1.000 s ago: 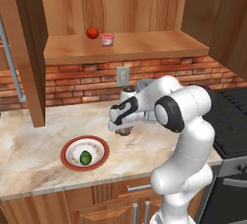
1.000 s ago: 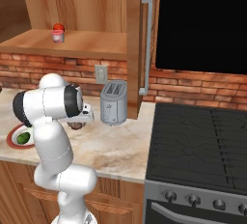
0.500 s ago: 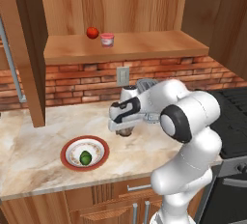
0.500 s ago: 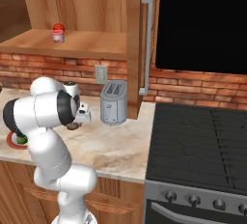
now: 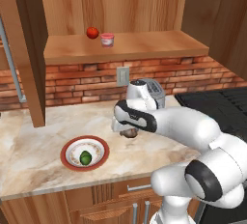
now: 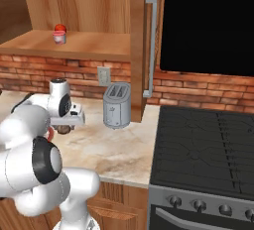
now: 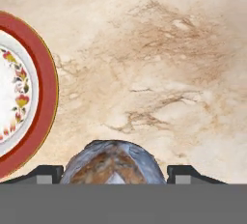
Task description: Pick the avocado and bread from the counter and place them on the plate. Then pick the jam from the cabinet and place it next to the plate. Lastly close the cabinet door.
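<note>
Two fingers (image 7: 43, 172) flank bread (image 7: 113, 162); avocado (image 5: 85, 158) on plate (image 5: 67, 156).

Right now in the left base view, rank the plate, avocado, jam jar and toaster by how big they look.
1. Plate, clearly largest.
2. Toaster, though the arm hides part of it.
3. Jam jar and avocado: look alike, and the jar sits farther back, so no ranking.

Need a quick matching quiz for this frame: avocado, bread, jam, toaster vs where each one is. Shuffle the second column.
Things:
1. avocado
2. bread
3. jam
4. toaster

Places:
A. on the cabinet shelf, beside a red fruit
B. on the counter by the brick wall
C. on the plate
D. between the gripper fingers, just beside the plate

Pairs: 1-C, 2-D, 3-A, 4-B
</note>
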### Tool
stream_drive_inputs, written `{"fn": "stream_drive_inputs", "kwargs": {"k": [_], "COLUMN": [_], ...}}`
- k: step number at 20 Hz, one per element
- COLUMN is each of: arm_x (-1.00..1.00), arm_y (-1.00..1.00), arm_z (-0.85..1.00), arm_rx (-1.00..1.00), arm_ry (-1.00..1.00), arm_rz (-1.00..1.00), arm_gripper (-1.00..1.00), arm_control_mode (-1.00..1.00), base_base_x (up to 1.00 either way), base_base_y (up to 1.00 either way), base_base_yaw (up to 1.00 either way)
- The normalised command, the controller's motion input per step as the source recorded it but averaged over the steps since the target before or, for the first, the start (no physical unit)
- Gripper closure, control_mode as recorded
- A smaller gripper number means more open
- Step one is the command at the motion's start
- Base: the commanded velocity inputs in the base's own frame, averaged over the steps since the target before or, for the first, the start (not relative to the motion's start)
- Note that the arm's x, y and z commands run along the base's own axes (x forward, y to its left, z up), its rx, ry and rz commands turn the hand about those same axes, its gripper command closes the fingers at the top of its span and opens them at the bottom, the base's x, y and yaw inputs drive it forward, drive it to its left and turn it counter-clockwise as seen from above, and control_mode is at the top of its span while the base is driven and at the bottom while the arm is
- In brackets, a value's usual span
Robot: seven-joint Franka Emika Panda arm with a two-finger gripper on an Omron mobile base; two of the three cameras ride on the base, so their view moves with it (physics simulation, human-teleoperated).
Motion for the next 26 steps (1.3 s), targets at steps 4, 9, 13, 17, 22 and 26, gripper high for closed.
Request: {"fn": "stream_drive_inputs", "kwargs": {"k": [4,9,13,17,22,26], "arm_x": [-0.50,-0.24,0.00,0.04,0.08,0.09], "arm_y": [0.00,0.13,0.34,0.42,0.41,0.40], "arm_z": [0.66,0.35,0.02,0.04,0.01,0.00], "arm_rx": [0.05,0.02,0.00,0.00,0.00,0.00], "arm_ry": [0.03,0.01,0.00,0.00,0.00,0.00], "arm_rz": [0.00,0.06,0.16,0.19,0.19,0.17], "arm_gripper": [1.00,1.00,1.00,1.00,1.00,1.00], "arm_control_mode": [-1.00,-1.00,-1.00,-1.00,-1.00,-1.00], "base_base_x": [0.00,0.00,0.00,0.00,0.00,0.00], "base_base_y": [0.00,0.00,0.00,0.00,0.00,0.00], "base_base_yaw": [0.00,0.00,0.00,0.00,0.00,0.00]}}
